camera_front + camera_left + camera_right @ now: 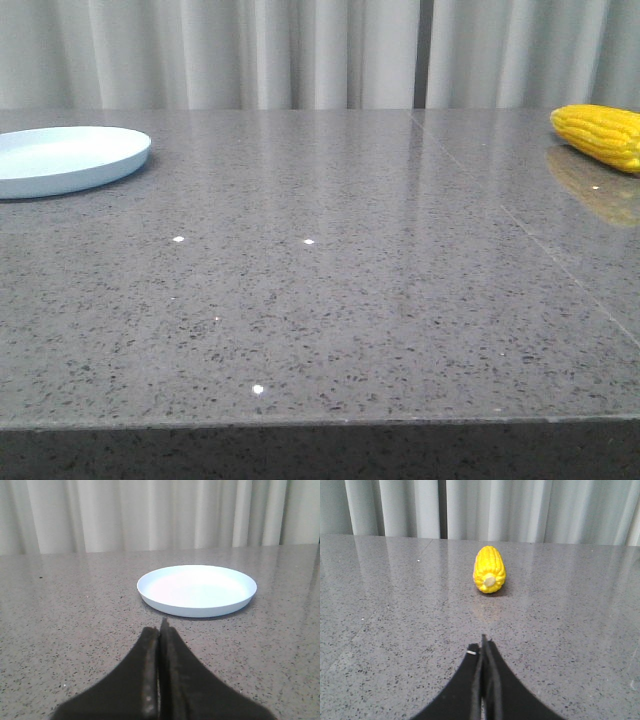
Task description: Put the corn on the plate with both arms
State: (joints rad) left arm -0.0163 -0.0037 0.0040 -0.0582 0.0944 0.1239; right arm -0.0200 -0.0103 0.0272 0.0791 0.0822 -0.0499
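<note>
The yellow corn [600, 134] lies on the table at the far right, partly cut off by the edge of the front view. In the right wrist view the corn [489, 570] lies ahead with its pale stub end facing my right gripper [483, 642], which is shut, empty and well short of it. The pale blue plate [66, 158] sits at the far left of the table. In the left wrist view the plate [197, 590] is empty, just ahead of my left gripper [159, 627], which is shut and empty. Neither gripper shows in the front view.
The grey speckled stone table [330, 300] reaches its front edge near the bottom of the front view. A seam [520, 235] runs diagonally through the top on the right. White curtains [300, 50] hang behind the table.
</note>
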